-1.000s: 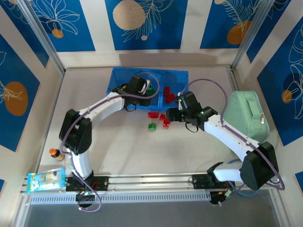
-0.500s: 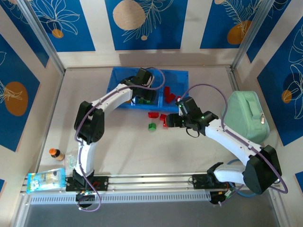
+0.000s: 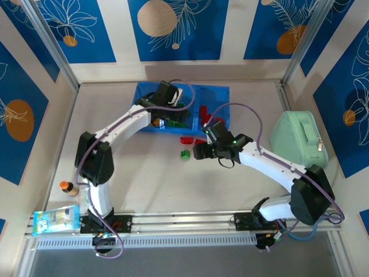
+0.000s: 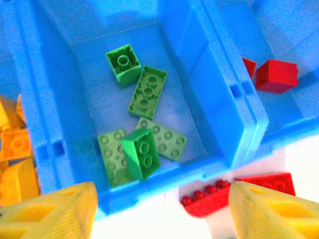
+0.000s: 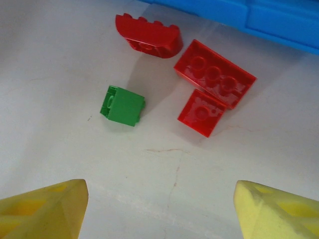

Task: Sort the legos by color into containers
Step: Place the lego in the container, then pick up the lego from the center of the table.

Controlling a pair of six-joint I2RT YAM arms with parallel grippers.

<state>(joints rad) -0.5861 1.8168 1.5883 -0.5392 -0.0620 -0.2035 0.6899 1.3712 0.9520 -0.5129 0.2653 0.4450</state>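
Sorting is moving along: the left hand point(image 4: 159, 206), just spread and empty, is hovering over the middle compartment point(image 4: 89, 94) of the tray point(image 4: 199, 89), where a tilted green lego point(image 4: 141, 152) is lying on other greens point(image 4: 148, 92), while the right hand point(image 5: 159, 209), also spread, is nearing the loose legos point(image 5: 214, 72) on the surface point(image 5: 65, 55).

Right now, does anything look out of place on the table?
Four bricks lie loose on the table, outside the blue tray: a green brick and three red bricks beside it. They are unsorted; nothing looks damaged.
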